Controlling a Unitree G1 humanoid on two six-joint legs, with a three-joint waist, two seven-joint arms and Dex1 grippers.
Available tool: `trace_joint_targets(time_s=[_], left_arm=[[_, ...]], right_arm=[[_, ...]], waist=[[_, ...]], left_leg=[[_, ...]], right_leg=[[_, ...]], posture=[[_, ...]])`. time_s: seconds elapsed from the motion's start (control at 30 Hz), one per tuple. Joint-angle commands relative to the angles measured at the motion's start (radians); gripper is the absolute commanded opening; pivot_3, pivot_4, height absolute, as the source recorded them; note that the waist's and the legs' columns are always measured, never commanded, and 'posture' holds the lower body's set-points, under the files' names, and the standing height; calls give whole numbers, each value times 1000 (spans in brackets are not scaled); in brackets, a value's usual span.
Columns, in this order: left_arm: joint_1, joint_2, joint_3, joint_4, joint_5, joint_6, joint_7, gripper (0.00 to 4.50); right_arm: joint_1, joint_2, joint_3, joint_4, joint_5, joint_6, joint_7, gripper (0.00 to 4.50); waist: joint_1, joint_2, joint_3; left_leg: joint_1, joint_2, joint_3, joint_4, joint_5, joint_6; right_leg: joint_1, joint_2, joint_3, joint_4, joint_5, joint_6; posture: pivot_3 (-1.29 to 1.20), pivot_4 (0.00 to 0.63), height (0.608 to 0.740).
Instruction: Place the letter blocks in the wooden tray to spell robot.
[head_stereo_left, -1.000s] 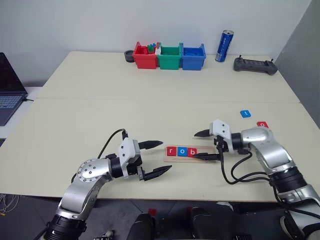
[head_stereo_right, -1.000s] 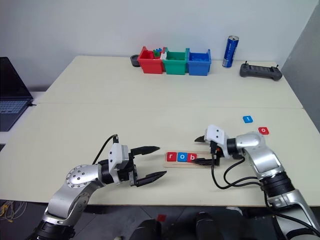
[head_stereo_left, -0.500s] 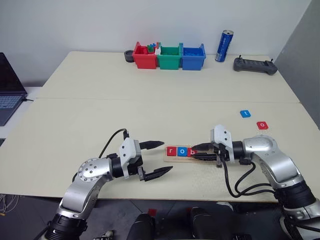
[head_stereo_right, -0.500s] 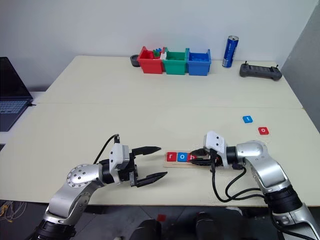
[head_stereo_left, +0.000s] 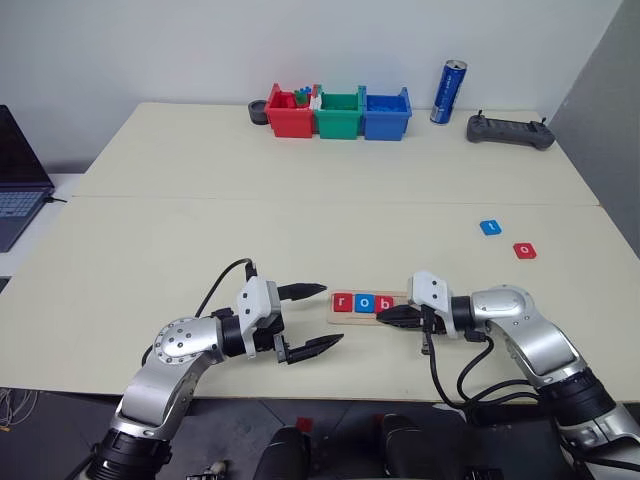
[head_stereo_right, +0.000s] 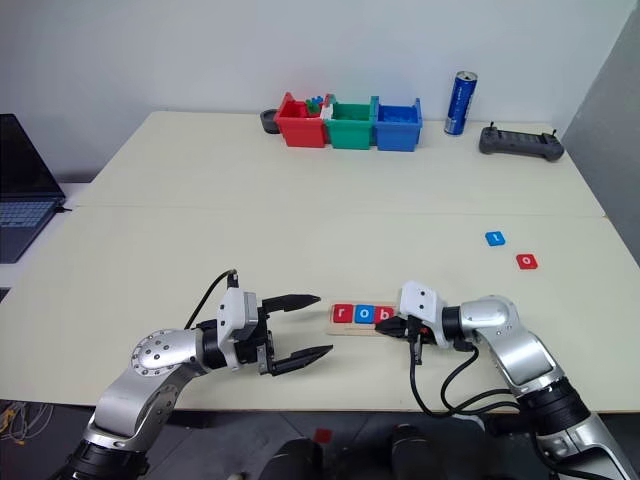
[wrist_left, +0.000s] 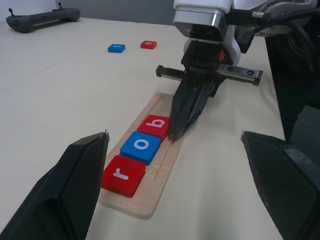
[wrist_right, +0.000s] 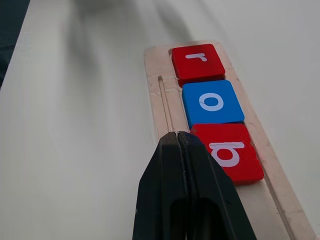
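Observation:
The wooden tray (head_stereo_left: 336, 316) lies near the table's front edge. It holds a red r block (head_stereo_left: 343, 302), a blue o block (head_stereo_left: 363, 302) and a red b block (head_stereo_left: 381, 303) in a row. My right gripper (head_stereo_left: 382, 317) is shut and empty. Its tips (wrist_right: 177, 135) rest low on the tray's groove (wrist_right: 161, 95), right beside the b block (wrist_right: 227, 150). My left gripper (head_stereo_left: 333, 314) hangs open and empty just left of the tray. A blue t block (head_stereo_left: 490, 227) and a red o block (head_stereo_left: 524, 250) lie loose at the right.
Red (head_stereo_left: 290, 115), green (head_stereo_left: 339, 113) and blue (head_stereo_left: 386, 112) plastic bins stand at the back, with a blue can (head_stereo_left: 448, 92) and a black controller (head_stereo_left: 510, 130) to their right. A laptop (head_stereo_left: 15, 180) sits at the far left.
My right gripper has shut and sunk down and left, from above the tray's right end to the groove beside the b block. The left arm has kept still.

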Motion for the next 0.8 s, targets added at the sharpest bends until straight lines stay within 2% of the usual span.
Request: trace_joint_targets(time_s=[0.03, 0.27, 0.4, 0.43, 0.5, 0.67, 0.8], left_arm=[[11, 10, 16, -49, -9, -5, 5, 4500], [10, 12, 17, -46, -9, -6, 2, 4500], [2, 9, 18, -43, -9, -7, 3, 4500], [1, 9, 19, -43, -9, -8, 3, 4500], [-2, 7, 21, -41, -10, -12, 4, 4500], [-25, -9, 15, -45, -15, -6, 15, 4500], [-56, -31, -6, -36, -16, -2, 21, 4500]], right_arm=[[-24, 4, -9, -9, 0, -19, 1, 54], [-16, -18, -42, -80, 64, 55, 28, 54], [-15, -55, -128, -164, 156, 198, 7, 54], [-17, -60, -170, -176, 180, 240, -21, 207], [-8, -63, -264, -197, 216, 315, -93, 604], [117, -58, -419, -224, 143, 322, -307, 2290], [176, 16, -519, -210, 88, 331, -529, 3626]], waist=[[0, 0, 0], [1, 0, 0], [2, 0, 0], [2, 0, 0], [3, 0, 0], [11, 0, 0], [19, 0, 0]], left_leg=[[0, 0, 0, 0, 0, 0], [0, 0, 0, 0, 0, 0], [-1, 0, -1, 0, 0, 0], [-1, 0, -1, 0, 0, 0], [-1, 0, -2, 0, 0, 0], [-4, 0, -3, 0, 0, 0], [-6, -1, -4, 0, 0, 0]], right_leg=[[0, 0, 0, 0, 0, 0], [0, 0, 0, 0, 0, 0], [0, 0, 0, 0, 0, 0], [0, 0, 0, 0, 0, 0], [0, 0, -1, -1, 0, 0], [0, 0, -3, -2, 0, -1], [-2, 0, -3, -2, 2, -4]], posture=[[0, 150, 740], [0, 150, 740], [0, 150, 740], [0, 150, 740], [0, 150, 740], [0, 150, 740], [0, 150, 740]])
